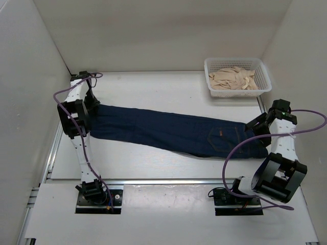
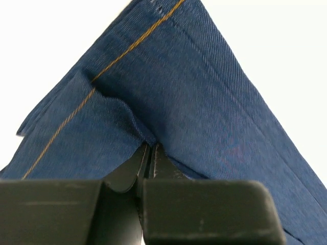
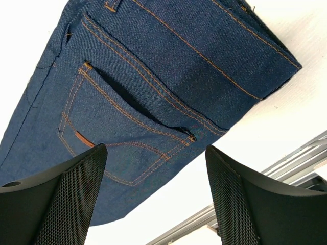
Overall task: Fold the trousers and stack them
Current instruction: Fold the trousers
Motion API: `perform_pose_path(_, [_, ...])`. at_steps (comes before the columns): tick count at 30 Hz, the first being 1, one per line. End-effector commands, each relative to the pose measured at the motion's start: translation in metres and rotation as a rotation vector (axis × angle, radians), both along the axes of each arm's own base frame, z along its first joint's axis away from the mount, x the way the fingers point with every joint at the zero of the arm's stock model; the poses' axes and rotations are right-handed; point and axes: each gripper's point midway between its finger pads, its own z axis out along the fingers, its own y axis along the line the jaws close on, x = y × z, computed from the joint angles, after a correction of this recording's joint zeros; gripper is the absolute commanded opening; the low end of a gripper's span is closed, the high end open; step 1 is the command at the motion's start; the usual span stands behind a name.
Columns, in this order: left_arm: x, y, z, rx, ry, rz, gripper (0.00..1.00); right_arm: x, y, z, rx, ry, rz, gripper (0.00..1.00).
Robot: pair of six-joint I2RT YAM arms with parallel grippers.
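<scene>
The trousers (image 1: 168,132) are dark navy jeans folded lengthwise, stretched across the table from left to right, waist and pocket end at the right. My left gripper (image 1: 88,113) is shut on the leg-hem end; in the left wrist view its fingers (image 2: 149,153) pinch a fold of the denim (image 2: 204,92). My right gripper (image 1: 259,133) is open just above the waist end. In the right wrist view its mesh-faced fingers (image 3: 66,194) stand wide apart over the back pocket (image 3: 122,127) of the trousers and hold nothing.
A white plastic basket (image 1: 237,76) holding beige cloth stands at the back right. White walls close in the table on left, back and right. A metal rail (image 1: 168,179) runs along the near edge, with both arm bases on its near side.
</scene>
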Motion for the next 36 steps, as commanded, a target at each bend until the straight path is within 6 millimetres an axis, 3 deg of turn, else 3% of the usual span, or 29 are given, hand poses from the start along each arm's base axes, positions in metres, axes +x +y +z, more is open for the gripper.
perform_pose_path(1, [0.009,0.011,0.08,0.09,-0.163,0.024,0.1,0.013,-0.001,0.011,-0.014,-0.04,0.028,0.82])
perform_pose_path(2, [0.009,0.011,0.096,0.096,-0.197,0.025,0.1,0.013,-0.001,0.011,-0.014,-0.04,0.028,0.82])
perform_pose_path(7, [0.009,0.011,0.125,0.105,-0.251,0.027,0.1,0.013,-0.001,0.011,-0.014,-0.04,0.028,0.82])
perform_pose_path(11, [0.014,0.008,0.135,0.088,-0.282,0.021,0.1,0.013,-0.001,0.011,-0.014,-0.04,0.028,0.82])
perform_pose_path(15, [0.023,0.003,0.131,0.078,-0.285,0.01,0.1,0.014,0.001,0.016,-0.024,-0.058,0.048,0.82])
perform_pose_path(18, [0.027,0.0,0.125,0.077,-0.272,-0.008,0.1,0.028,0.018,0.035,-0.048,-0.125,0.141,0.73])
perform_pose_path(20, [0.027,0.0,0.125,0.077,-0.272,-0.008,0.1,0.042,0.037,0.05,-0.071,-0.174,0.242,0.56])
perform_pose_path(23, [0.027,0.0,0.125,0.077,-0.272,-0.008,0.1,0.06,0.065,0.052,-0.079,-0.169,0.367,0.29])
perform_pose_path(24, [0.026,-0.002,0.122,0.067,-0.264,-0.011,0.1,0.074,0.071,0.051,-0.074,-0.158,0.389,0.26])
perform_pose_path(29, [0.026,-0.004,0.122,0.058,-0.266,-0.013,0.1,0.087,0.085,0.018,0.005,-0.006,0.395,0.35])
perform_pose_path(32, [0.026,-0.003,0.122,0.06,-0.264,-0.022,0.1,0.088,0.074,-0.01,-0.021,0.103,0.351,0.36])
perform_pose_path(34, [0.026,-0.003,0.122,0.06,-0.264,-0.022,0.1,0.093,0.065,-0.015,-0.059,0.132,0.326,0.36])
perform_pose_path(36, [0.026,-0.003,0.122,0.062,-0.262,-0.031,0.1,0.092,0.059,-0.028,-0.082,0.185,0.317,0.45])
